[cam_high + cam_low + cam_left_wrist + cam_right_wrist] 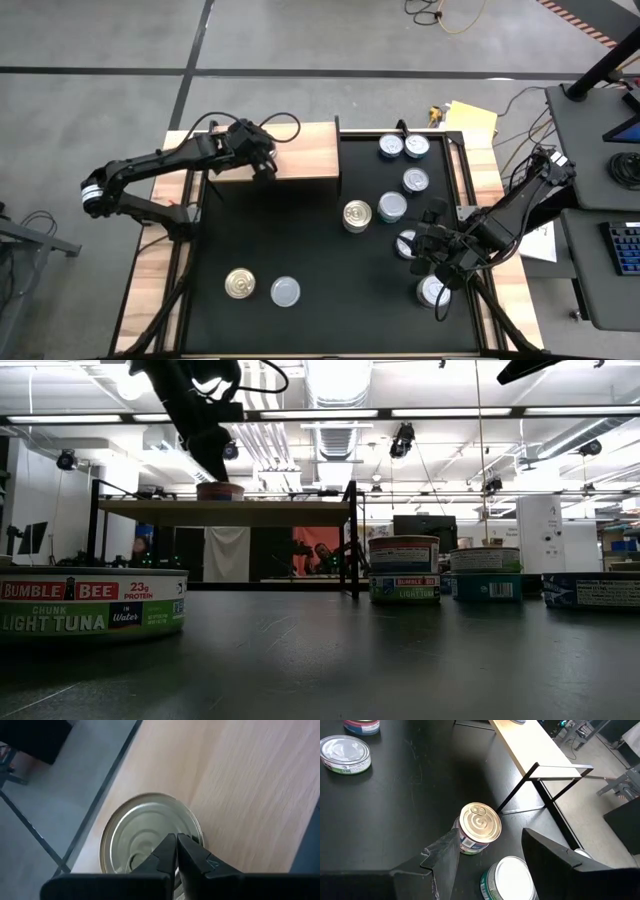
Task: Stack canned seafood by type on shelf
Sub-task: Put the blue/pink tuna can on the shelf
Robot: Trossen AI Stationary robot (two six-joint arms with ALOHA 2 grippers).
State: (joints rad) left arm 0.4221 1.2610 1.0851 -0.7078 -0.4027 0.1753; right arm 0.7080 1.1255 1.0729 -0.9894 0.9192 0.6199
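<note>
A gold-topped can [145, 827] stands upright on the light wooden shelf [300, 150] near its middle, and shows on the shelf top in the low view [220, 490]. My left gripper [176, 840] is shut and points down just over this can's lid. My right gripper [492, 862] is open above the table's right side [432, 255], touching nothing. A white-topped can [512, 877] lies between its fingers and a gold-topped can [480, 822] just ahead. Several more cans stand on the black table [300, 240], some partly hidden by the right arm. My left gripper's shut fingertips [170, 845] come from above, pointing down, over the gold lid [135, 820] of the can on the shelf. The fingers hide the spot beneath them, so I cannot tell whether they touch the lid.
A gold can [239, 283] and a silver can [285, 291] sit near the table's near-left. Silver-topped cans [404, 147] cluster at the far right. A gold-topped stack [357, 215] stands mid-table. Most of the shelf top to the right of the left gripper is bare.
</note>
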